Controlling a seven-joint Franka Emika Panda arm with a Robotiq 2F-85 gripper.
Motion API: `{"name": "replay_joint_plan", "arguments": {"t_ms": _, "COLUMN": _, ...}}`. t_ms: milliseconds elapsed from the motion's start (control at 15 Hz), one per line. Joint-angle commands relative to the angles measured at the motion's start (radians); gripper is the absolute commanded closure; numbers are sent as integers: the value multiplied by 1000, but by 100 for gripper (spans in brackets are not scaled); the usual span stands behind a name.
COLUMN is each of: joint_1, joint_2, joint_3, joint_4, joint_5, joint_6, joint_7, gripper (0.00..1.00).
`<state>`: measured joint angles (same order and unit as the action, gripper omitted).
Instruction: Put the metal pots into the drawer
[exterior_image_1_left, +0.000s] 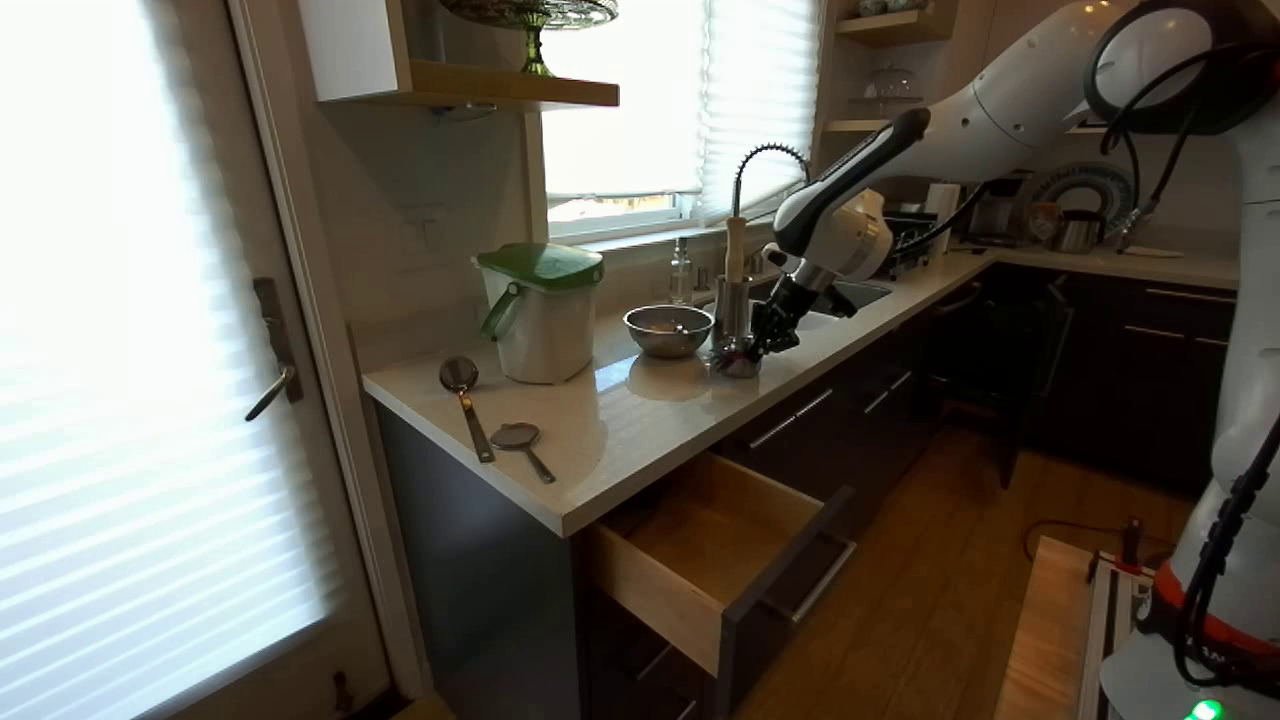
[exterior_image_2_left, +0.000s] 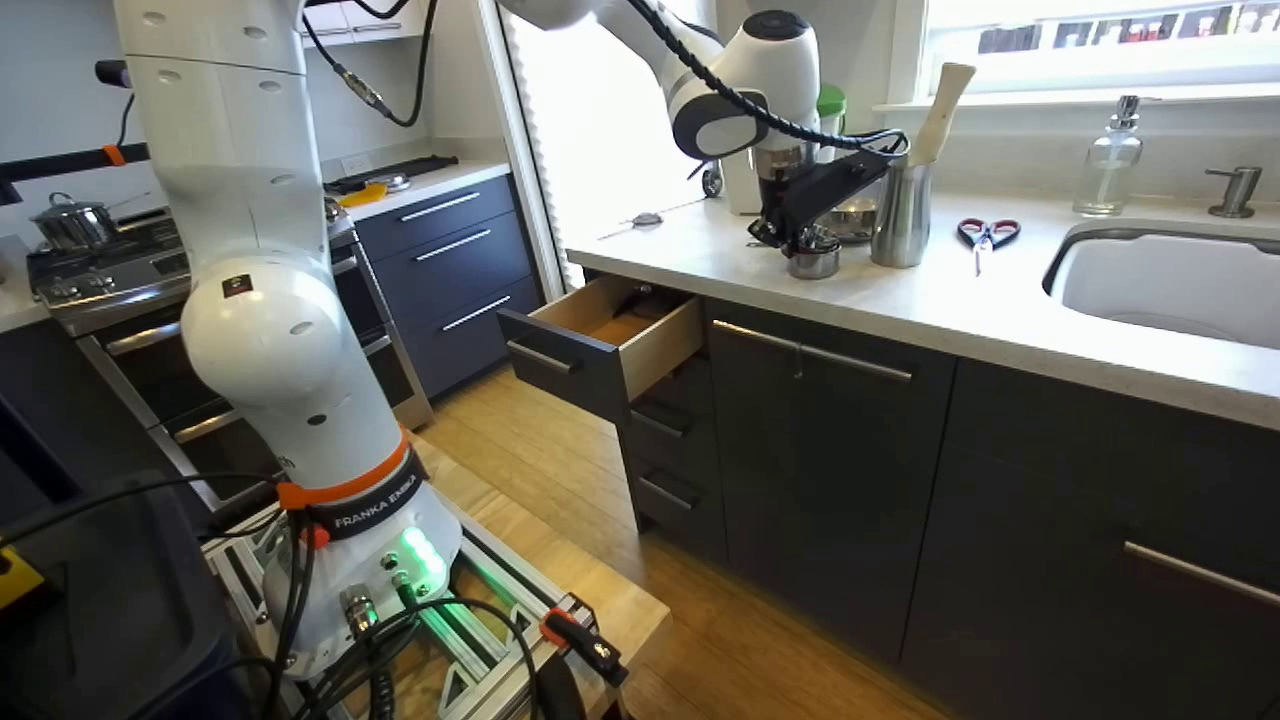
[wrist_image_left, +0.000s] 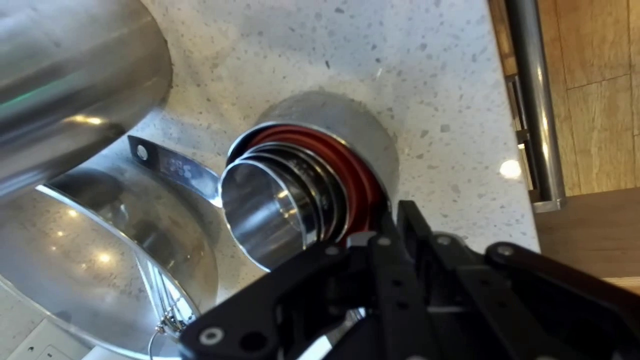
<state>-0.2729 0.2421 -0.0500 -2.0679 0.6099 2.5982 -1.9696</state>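
Note:
The small metal pot stands on the counter in the wrist view, with a red lining and several nested steel measuring cups inside it. It also shows in both exterior views. My gripper has one finger inside the pot's rim and one outside, opening slightly at its wall; it also shows in both exterior views. The wide metal bowl sits beside it with something inside, partly hidden in an exterior view. The drawer is pulled open below the counter, also in an exterior view.
A tall steel canister with a wooden handle stands close to the pot and bowl. A lidded container stands behind, with a ladle and strainer near the counter end. Scissors lie before the sink.

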Motion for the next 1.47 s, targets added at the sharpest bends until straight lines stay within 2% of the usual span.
{"name": "replay_joint_plan", "arguments": {"t_ms": 0, "joint_1": 9, "joint_2": 15, "joint_3": -6, "joint_4": -8, "joint_5": -52, "joint_6": 32, "joint_7": 44, "gripper": 90}}
{"name": "replay_joint_plan", "arguments": {"t_ms": 67, "joint_1": 8, "joint_2": 16, "joint_3": -6, "joint_4": -8, "joint_5": -58, "joint_6": 36, "joint_7": 49, "gripper": 92}}
{"name": "replay_joint_plan", "arguments": {"t_ms": 333, "joint_1": 10, "joint_2": 20, "joint_3": -4, "joint_4": -7, "joint_5": -97, "joint_6": 44, "joint_7": 80, "gripper": 79}}
{"name": "replay_joint_plan", "arguments": {"t_ms": 400, "joint_1": 10, "joint_2": 21, "joint_3": -3, "joint_4": -7, "joint_5": -107, "joint_6": 46, "joint_7": 86, "gripper": 84}}
{"name": "replay_joint_plan", "arguments": {"t_ms": 467, "joint_1": 11, "joint_2": 22, "joint_3": -3, "joint_4": -7, "joint_5": -118, "joint_6": 48, "joint_7": 94, "gripper": 80}}
{"name": "replay_joint_plan", "arguments": {"t_ms": 867, "joint_1": 19, "joint_2": 29, "joint_3": -2, "joint_4": -7, "joint_5": -204, "joint_6": 66, "joint_7": 146, "gripper": 86}}
{"name": "replay_joint_plan", "arguments": {"t_ms": 1400, "joint_1": 31, "joint_2": 33, "joint_3": -5, "joint_4": -4, "joint_5": -332, "joint_6": 60, "joint_7": 216, "gripper": 81}}
